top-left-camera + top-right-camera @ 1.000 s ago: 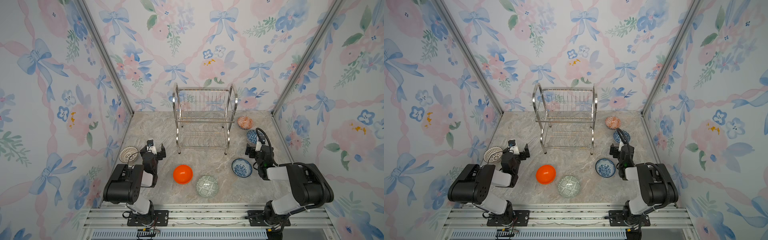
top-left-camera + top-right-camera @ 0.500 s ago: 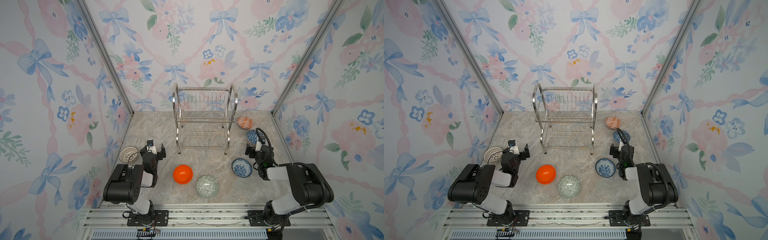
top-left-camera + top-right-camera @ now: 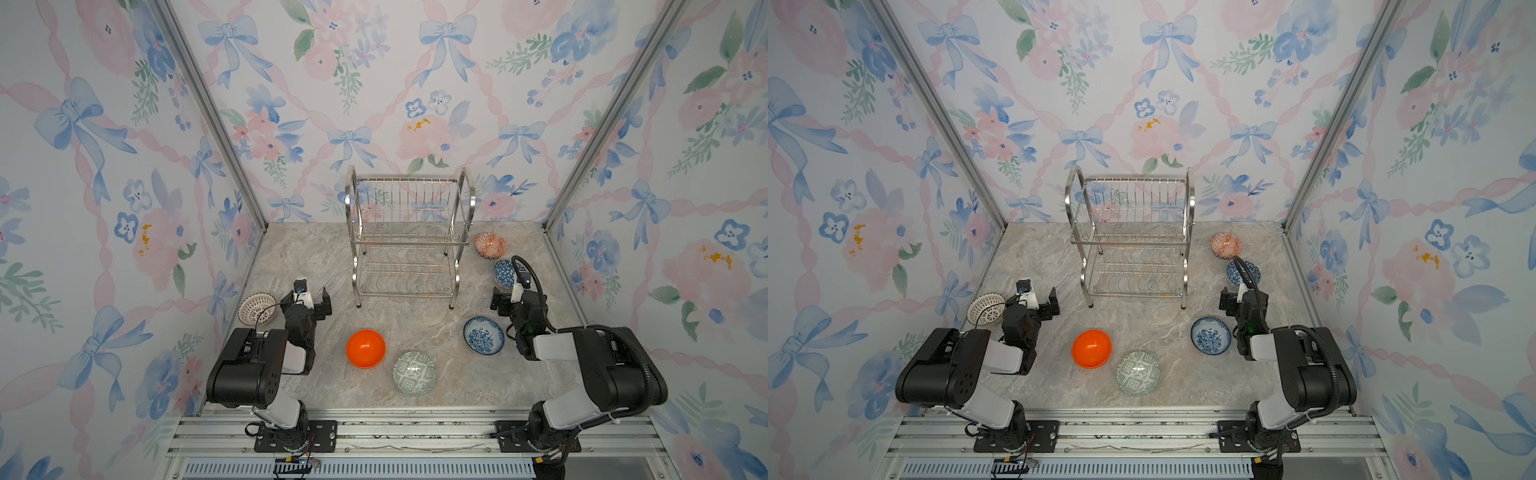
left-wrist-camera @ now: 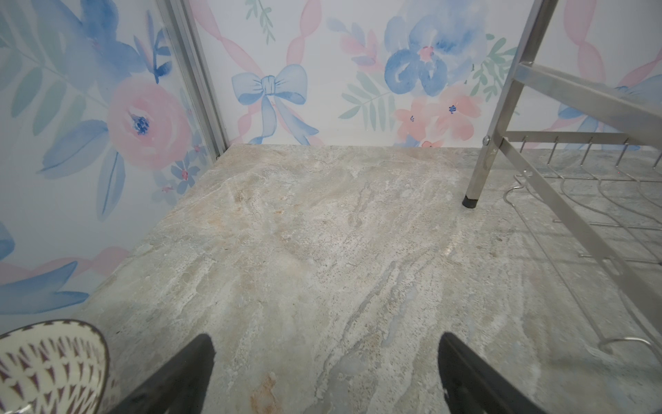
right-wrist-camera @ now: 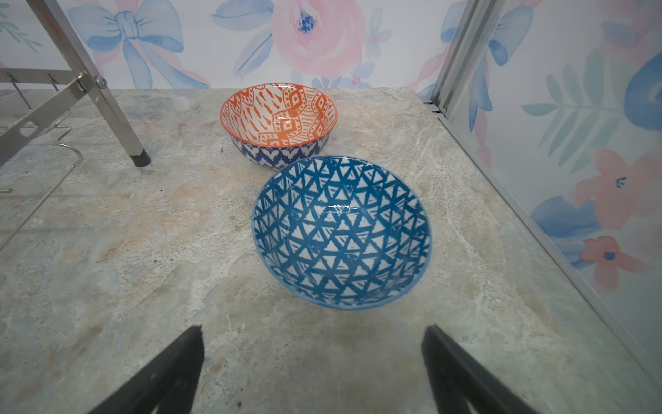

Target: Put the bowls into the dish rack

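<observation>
In both top views the dish rack [image 3: 409,241] stands at the back middle of the bench [image 3: 307,253], and all six bowls sit on the bench outside it. The plain orange bowl [image 3: 365,349] and the green-white bowl [image 3: 414,372] lie side by side in front of the rack. The blue floral bowl [image 3: 483,336] sits just beside the right arm. The triangle-patterned bowl [image 3: 503,272] and the orange-red patterned bowl [image 3: 491,245] are to the right of the rack. The lattice bowl [image 3: 257,308] rests by the left wall. The left tool [image 3: 307,302] and the right tool [image 3: 515,301] hover low with nothing in them.

In the left wrist view the left tool [image 4: 324,358] has its fingers spread wide over bare bench. The lattice bowl [image 4: 50,365] is just beside one finger, and a rack leg stands farther off.

In the right wrist view the right tool [image 5: 311,331] is spread wide too and grips nothing. The triangle-patterned bowl [image 5: 342,233] sits just ahead of it, with the orange-red patterned bowl [image 5: 279,114] close behind.
</observation>
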{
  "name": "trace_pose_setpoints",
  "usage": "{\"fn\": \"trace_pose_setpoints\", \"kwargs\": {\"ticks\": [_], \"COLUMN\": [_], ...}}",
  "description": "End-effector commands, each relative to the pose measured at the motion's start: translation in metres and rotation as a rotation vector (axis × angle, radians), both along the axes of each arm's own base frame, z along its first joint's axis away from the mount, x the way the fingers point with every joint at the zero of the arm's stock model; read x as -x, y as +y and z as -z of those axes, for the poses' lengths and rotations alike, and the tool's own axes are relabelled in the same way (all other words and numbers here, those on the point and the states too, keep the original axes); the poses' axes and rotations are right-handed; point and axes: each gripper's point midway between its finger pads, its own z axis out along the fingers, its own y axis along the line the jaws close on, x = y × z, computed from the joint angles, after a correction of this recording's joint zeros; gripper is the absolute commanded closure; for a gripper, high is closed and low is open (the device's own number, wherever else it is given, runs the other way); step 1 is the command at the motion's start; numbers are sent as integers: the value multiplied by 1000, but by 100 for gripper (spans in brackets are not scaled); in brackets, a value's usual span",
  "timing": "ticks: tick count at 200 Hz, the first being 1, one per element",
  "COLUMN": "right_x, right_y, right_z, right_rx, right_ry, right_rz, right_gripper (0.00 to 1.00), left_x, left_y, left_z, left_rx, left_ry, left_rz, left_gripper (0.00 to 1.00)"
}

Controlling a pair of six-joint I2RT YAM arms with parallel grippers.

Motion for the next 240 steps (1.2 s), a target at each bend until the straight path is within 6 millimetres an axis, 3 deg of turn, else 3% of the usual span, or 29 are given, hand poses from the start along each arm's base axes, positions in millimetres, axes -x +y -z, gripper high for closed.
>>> {"fn": "trace_pose_setpoints", "kwargs": {"ticks": [1,29,51,80,105,125,143,172,201,220,224,240], "right_x": [-5,-4,-3,-3,5,17,25,41,60,70,72,75], "right_y": [-1,-1,-12,-16,-23,-33,-26,-13,-3,9,13,31], "right_z": [-11,-12,-20,-38,-61,-77,-90,-111,-110,-108,-107,-105], "right_rx": [1,3,30,71,143,132,104,88,5,-35,-43,-72], "right_ry": [-39,-41,-33,41,45,72,100,124,183,193,193,191], "right_rz": [8,10,102,134,209,292,273,239,232,208,199,150], "right_gripper": [3,3,3,3,3,3,3,3,3,3,3,3], "left_x": [-1,0,-1,-6,-6,-7,-8,-16,-11,2,-2,6], "left_y": [-1,-1,1,16,17,38,51,36,26,18,14,2], "left_z": [-3,-3,-4,-14,-19,-18,-16,-32,-41,-25,-35,-25], "left_rx": [-12,-10,-14,-1,-19,-33,-13,74,238,345,377,468], "left_ry": [-12,-13,-14,26,48,121,206,245,295,385,373,430], "left_rz": [7,7,-6,-97,-104,-234,-338,-313,-327,-341,-329,-306], "left_gripper": [2,2,2,2,2,2,2,2,2,2,2,2]}}
